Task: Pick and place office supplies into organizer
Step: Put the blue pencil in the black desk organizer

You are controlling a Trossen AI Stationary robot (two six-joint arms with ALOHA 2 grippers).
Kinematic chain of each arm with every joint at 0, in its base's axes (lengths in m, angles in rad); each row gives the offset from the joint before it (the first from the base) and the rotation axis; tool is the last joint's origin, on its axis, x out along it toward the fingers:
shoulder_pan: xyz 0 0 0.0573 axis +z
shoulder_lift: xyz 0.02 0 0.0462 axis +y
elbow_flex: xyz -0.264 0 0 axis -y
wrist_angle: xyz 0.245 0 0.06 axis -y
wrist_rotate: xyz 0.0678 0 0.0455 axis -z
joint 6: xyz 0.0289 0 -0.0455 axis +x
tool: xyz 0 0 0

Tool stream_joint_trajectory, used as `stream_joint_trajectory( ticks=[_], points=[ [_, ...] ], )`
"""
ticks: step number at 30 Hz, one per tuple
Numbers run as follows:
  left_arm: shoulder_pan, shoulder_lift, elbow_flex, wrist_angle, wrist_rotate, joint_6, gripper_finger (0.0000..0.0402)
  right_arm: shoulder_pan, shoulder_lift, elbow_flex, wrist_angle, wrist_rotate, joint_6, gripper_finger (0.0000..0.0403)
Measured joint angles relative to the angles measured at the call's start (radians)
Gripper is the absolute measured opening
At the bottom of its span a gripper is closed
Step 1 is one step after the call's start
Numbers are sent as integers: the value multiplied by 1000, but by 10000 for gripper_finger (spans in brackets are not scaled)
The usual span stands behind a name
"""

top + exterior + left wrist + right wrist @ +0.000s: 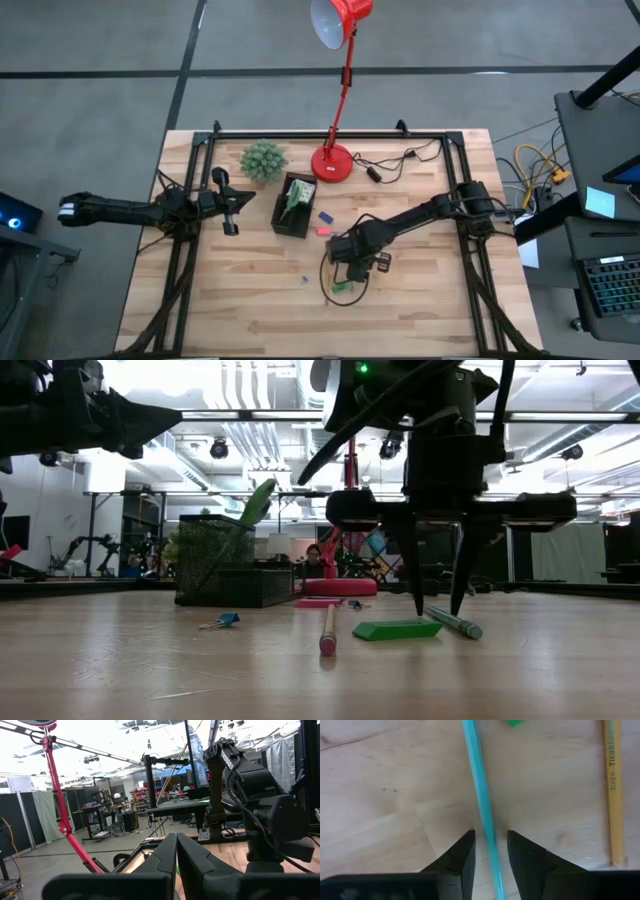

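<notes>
My right gripper (pixel 491 834) is open and points down at the table, one finger on each side of the green pen (pixel 479 780) without touching it; the pen lies flat along the gap. In the low view the right gripper (pixel 438 605) hangs just above the pen (pixel 455 624). A yellow pencil (pixel 612 790) and a green piece (pixel 397 630) lie on the wood beside it. The black organizer (pixel 293 205) stands left of them, with green scissors (pixel 255 505) sticking up out of it. My left gripper (pixel 176 865) is shut and waits in the air left of the organizer.
A red lamp base (pixel 332 162) and a spiky green plant (pixel 263 160) stand behind the organizer. A pink pad (pixel 323 230), a purple piece (pixel 323 215) and a small blue clip (pixel 222 622) lie on the wood. The near part of the table (pixel 250 310) is bare.
</notes>
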Motion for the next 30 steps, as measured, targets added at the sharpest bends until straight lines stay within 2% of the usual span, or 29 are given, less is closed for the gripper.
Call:
stream_joint_trajectory(
  ticks=[19, 30],
  points=[
    [0, 0, 0, 0, 0, 0, 0, 1, -5, -43, 34, -28, 70, 23],
    [0, 0, 0, 0, 0, 0, 0, 1, 2, -8, -9, -23, 152, 18]
  ],
)
